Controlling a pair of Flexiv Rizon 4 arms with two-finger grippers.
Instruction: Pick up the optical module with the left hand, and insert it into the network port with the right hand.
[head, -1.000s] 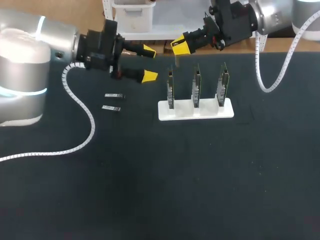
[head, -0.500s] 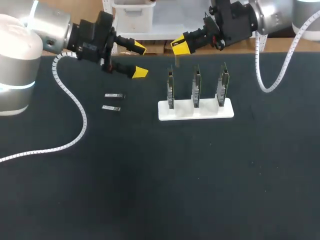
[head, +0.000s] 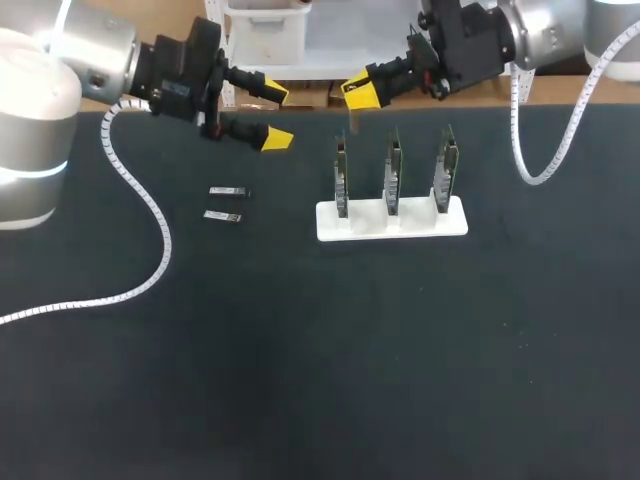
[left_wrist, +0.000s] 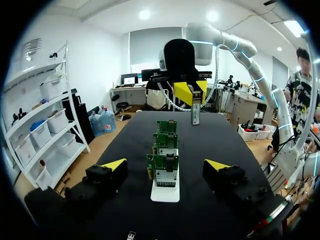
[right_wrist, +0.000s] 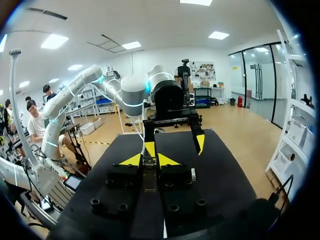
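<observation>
**Colleague:** What did your grippers have at that point?

**Me:** My right gripper (head: 358, 92) was clamped on the optical module (left_wrist: 196, 114). Both yellow tips pinched its upper end, and the rest hung straight down below them. My left gripper (head: 270, 115) had its fingers spread wide with nothing between them.

**Colleague:** And where were they?

**Me:** The right one was up in the air at the far edge of the table (head: 300, 350), above and just behind the leftmost of the three circuit boards (head: 392, 170). The module was not touching any board. The left one hung over the far left part of the table, pointing across toward the boards.

**Colleague:** How were the boards set?

**Me:** They stood upright in a row, each in its own slot of a white rack (head: 455, 220). In the left wrist view I saw them lined up one behind another, straight ahead between my fingers.

**Colleague:** Anything else lying about?

**Me:** Two loose modules (head: 228, 191) lay flat on the table, side by side, well left of the rack and nearer to me than the left gripper.
</observation>
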